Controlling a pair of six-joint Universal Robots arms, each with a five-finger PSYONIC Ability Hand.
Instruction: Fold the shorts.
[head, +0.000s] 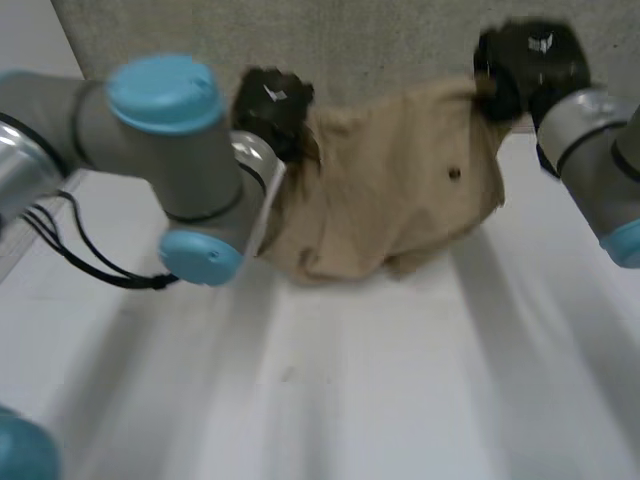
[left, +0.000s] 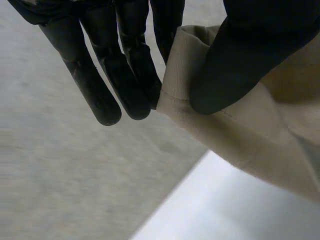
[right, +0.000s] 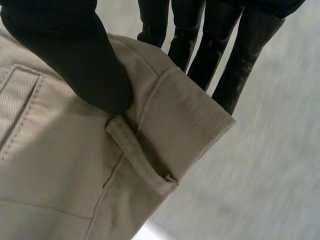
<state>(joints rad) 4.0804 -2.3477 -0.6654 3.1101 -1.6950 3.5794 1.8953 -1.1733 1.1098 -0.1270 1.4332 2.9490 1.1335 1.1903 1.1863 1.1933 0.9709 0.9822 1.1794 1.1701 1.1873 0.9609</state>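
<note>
White table (head: 350, 390) beneath rumpled, belt-looped tan shorts (head: 400, 200).

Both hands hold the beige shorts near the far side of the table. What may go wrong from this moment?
1. The left hand pinches just a narrow folded edge of the shorts, so the cloth may slip out.
2. The shorts sag crumpled between the left hand and the right hand, and their lower part hangs clear of the table. Laying them down like this may trap creases.
3. Both hands seem to be near the table's far edge, so a dropped corner might fall behind it.
</note>
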